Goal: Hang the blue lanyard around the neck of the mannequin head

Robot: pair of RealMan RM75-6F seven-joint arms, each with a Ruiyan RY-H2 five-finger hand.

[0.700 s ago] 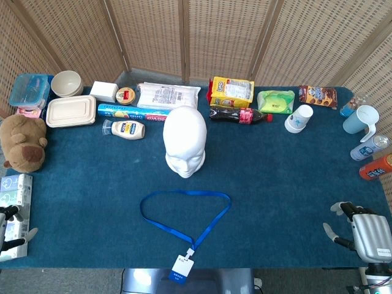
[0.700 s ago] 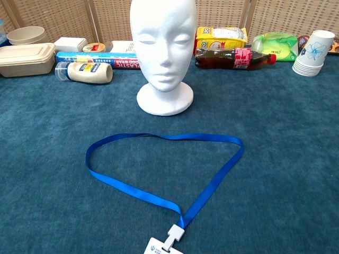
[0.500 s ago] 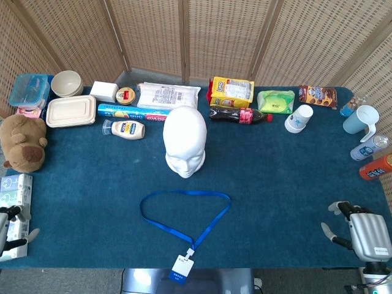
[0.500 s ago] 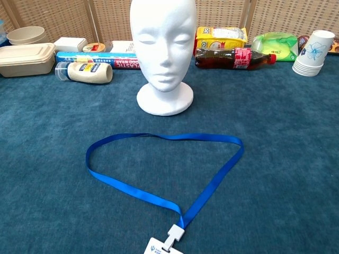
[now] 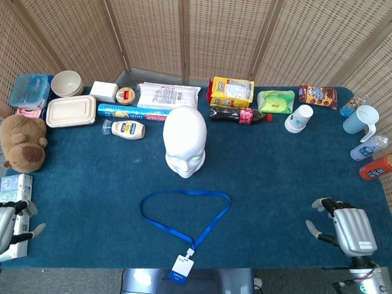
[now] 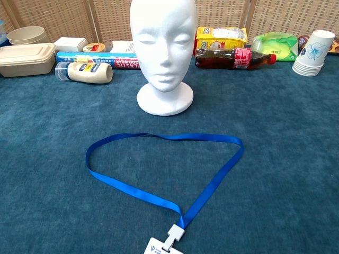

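Head view: both hands sit at the near table corners, well apart from the task's things.
Blue lanyard (image 5: 184,211): flat on the blue cloth in an open loop, just in front of the mannequin head, not touching it.
Badge (image 5: 181,267): clipped at the loop's near tip, at the table's front edge.
Mannequin head (image 5: 185,141): upright, mid-table.
Left hand (image 5: 13,219): fingers apart, empty, beside a tissue pack (image 5: 13,187).
Right hand (image 5: 342,226): fingers spread, holding nothing.
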